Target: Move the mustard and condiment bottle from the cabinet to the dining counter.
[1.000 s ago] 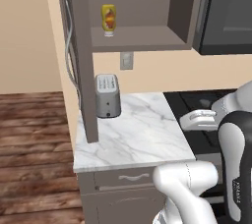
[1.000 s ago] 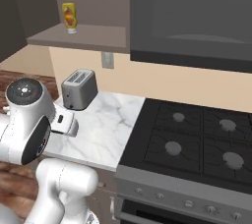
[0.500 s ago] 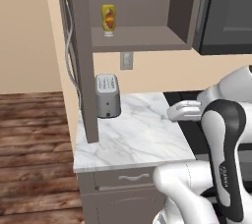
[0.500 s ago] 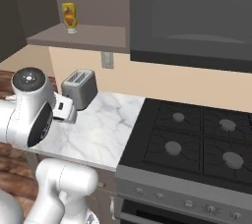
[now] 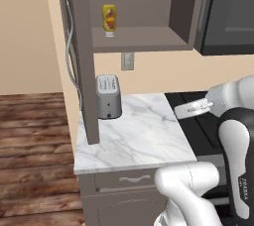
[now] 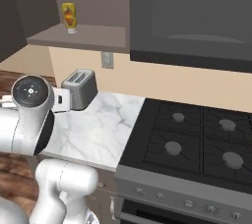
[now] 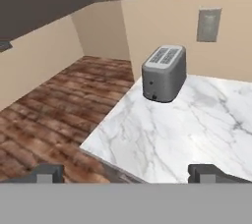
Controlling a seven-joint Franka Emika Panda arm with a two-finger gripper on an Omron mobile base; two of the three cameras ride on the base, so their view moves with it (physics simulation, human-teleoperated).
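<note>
The small yellow squeeze bottle of mustard [image 5: 109, 20] is seen standing upright, its long axis vertical, on the shelf of the open grey-brown wall cabinet [image 5: 144, 39], about level with the gripper [image 7: 127, 173] and ahead of it. The gripper is held wide apart and empty, high over the white veined marble counter [image 5: 139, 136], aimed toward the grey metal toaster [image 7: 164, 73]. The cabinet's door [image 5: 78, 56] hangs open beside the shelf; a reach past the shelf edge is judged necessary.
</note>
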